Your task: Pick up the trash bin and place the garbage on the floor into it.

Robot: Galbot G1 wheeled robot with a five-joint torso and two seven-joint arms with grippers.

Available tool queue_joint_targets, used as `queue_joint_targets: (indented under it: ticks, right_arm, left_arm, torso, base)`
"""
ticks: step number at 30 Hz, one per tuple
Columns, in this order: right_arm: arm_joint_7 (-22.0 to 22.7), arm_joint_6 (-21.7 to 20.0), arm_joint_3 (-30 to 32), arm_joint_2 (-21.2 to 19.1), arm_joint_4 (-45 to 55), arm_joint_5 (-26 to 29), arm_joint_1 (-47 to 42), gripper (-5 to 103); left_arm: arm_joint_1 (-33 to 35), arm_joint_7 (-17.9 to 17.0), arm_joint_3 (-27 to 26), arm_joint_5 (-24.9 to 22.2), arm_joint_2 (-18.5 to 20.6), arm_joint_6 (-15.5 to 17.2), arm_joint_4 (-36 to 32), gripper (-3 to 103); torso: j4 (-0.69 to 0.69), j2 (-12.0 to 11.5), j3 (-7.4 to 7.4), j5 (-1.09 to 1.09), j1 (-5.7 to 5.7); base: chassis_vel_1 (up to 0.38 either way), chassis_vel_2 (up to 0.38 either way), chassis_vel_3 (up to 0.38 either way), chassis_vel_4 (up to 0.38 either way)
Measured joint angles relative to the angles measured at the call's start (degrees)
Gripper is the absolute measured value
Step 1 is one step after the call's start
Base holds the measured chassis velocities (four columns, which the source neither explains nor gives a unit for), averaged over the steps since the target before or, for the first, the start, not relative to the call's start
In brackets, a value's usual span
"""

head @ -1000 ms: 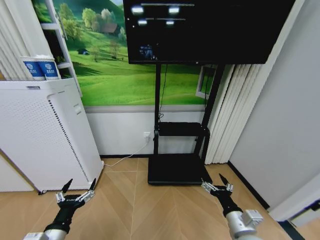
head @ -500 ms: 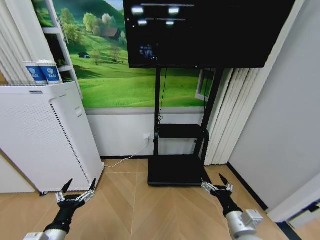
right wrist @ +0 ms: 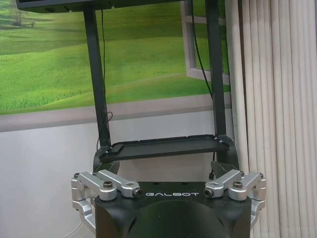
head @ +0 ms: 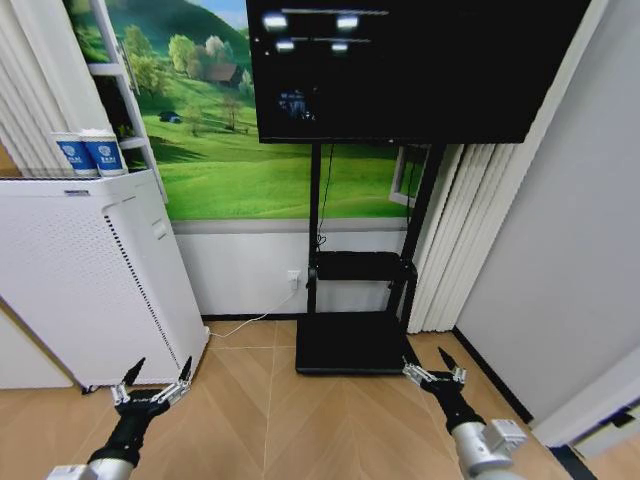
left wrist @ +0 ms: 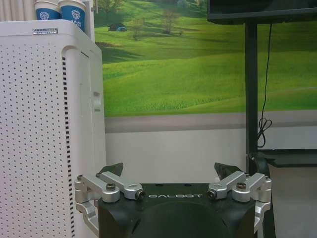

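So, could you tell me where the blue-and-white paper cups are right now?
The two paper cups stand side by side on top of the white appliance, on the robot's left in the head view, against the landscape mural.

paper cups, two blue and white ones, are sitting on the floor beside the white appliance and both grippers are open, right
Not quite. The head view shows the two paper cups standing on top of the white appliance, not on the floor. The left gripper and right gripper are indeed open.
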Motion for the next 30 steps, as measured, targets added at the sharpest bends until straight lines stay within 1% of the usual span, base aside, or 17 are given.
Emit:
queue_joint_targets:
  ticks: [6,7,9,11,14,20,30]
  right_arm:
    - [0.0,0.0,0.0,0.0,0.0,0.0,0.0,100]
    - [0.0,0.0,0.0,0.0,0.0,0.0,0.0,100]
    - [0.0,0.0,0.0,0.0,0.0,0.0,0.0,100]
    - [0.0,0.0,0.0,0.0,0.0,0.0,0.0,100]
    - [0.0,0.0,0.0,0.0,0.0,0.0,0.0,100]
    - [0.0,0.0,0.0,0.0,0.0,0.0,0.0,100]
    - [0.0,0.0,0.0,0.0,0.0,0.0,0.0,100]
  left_arm:
    - [0.0,0.0,0.0,0.0,0.0,0.0,0.0,100]
    - [0.0,0.0,0.0,0.0,0.0,0.0,0.0,100]
    - [0.0,0.0,0.0,0.0,0.0,0.0,0.0,100]
    - [0.0,0.0,0.0,0.0,0.0,0.0,0.0,100]
    - [0.0,0.0,0.0,0.0,0.0,0.0,0.0,100]
    - [0.0,0.0,0.0,0.0,0.0,0.0,0.0,100]
    - [0.0,0.0,0.0,0.0,0.0,0.0,0.0,100]
  torso:
    - [0.00,1.1,0.66,0.00,0.47]
    - [0.00,1.7,0.98,0.00,0.70]
    - [0.00,1.8,1.06,0.00,0.76]
    - [0.00,2.6,1.51,0.00,1.07]
    - [0.00,3.0,1.73,0.00,1.25]
    - [0.00,5.0,2.88,0.00,2.07]
    - [0.00,7.3,4.25,0.00,3.05]
  base:
    - [0.000,0.000,0.000,0.000]
    - [0.000,0.000,0.000,0.000]
    - [0.000,0.000,0.000,0.000]
    - [0.000,0.000,0.000,0.000]
    - [0.000,0.000,0.000,0.000]
    - [0.000,0.000,0.000,0.000]
    - [0.000,0.000,0.000,0.000]
